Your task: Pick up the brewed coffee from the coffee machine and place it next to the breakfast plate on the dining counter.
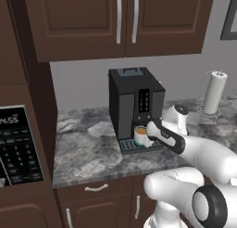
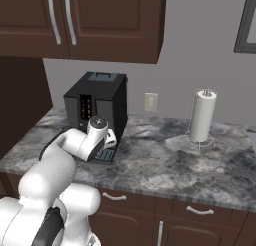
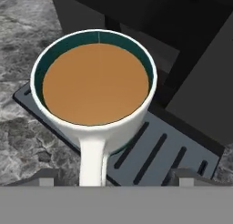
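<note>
Mug (image 3: 93, 89) sat brimful on the drip tray (image 3: 157, 148); I saw pincer (image 3: 116, 178) spread wide astride its handle (image 3: 93, 161), probably untouched. Rigid, spill-prone: grip handle, keep level.

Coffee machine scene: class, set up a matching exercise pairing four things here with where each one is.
Things:
1. mug
2. paper towel roll
3. cabinets
4. gripper

Places:
A. high on the wall over the counter
B. on the machine's drip tray
C. upright on a wire stand, right of the machine
D. at the mug's handle, a fingertip either side

Pairs: 1-B, 2-C, 3-A, 4-D
</note>
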